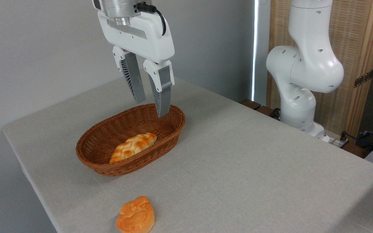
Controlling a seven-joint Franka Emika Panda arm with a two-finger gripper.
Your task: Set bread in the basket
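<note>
The bread, a small deep-orange bun with a creased glossy top, lies on the table near the front edge, outside the basket. The oval brown wicker basket sits behind it toward the left. Inside the basket rests a longer, paler golden braided loaf. My gripper hangs above the basket's far right end, well away from the bun, open with nothing between its fingers.
The table is covered in a light grey cloth, with its left and front edges close to the bun. The arm's white base stands at the back right, in front of a wooden screen.
</note>
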